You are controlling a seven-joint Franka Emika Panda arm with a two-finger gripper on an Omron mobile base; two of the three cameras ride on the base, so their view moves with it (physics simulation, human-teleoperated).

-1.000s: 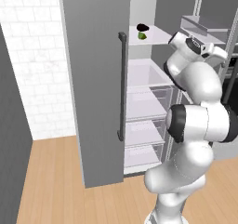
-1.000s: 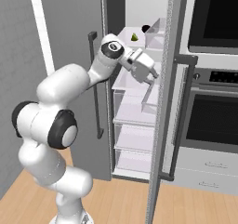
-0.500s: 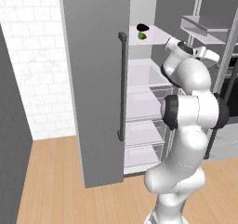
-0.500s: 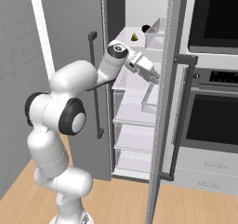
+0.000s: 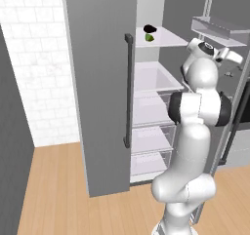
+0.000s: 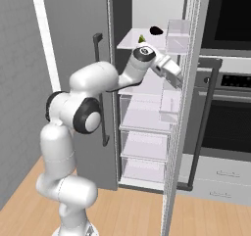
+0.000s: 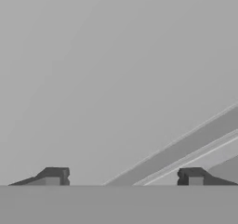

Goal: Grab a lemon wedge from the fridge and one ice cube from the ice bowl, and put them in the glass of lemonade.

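Here, going left to right in the left base view, a white brick wall [image 5: 34, 68] stands at the far left above a wooden floor [image 5: 53, 190]. Next comes the fridge [image 5: 97, 83], its grey left-hand door shut, with a long dark bar handle [image 5: 129, 90], and its right-hand door swung open. Inside, pale shelves and drawers are stacked. On the top shelf [image 5: 168, 36] lies the lemon wedge [image 5: 150, 36], just in front of and below a small black lump [image 5: 150, 29], the two close together. Right of that, the white arm rises and bends toward the fridge's right side, well apart from the wedge. In the right base view the gripper [image 6: 177, 81] sits against the edge of the right-hand door [image 6: 188, 107], below the shelf level. Beyond that door stands a dark wall oven [image 6: 228, 98]. The hand view shows the jaws spread wide with nothing between them, facing a plain grey panel.
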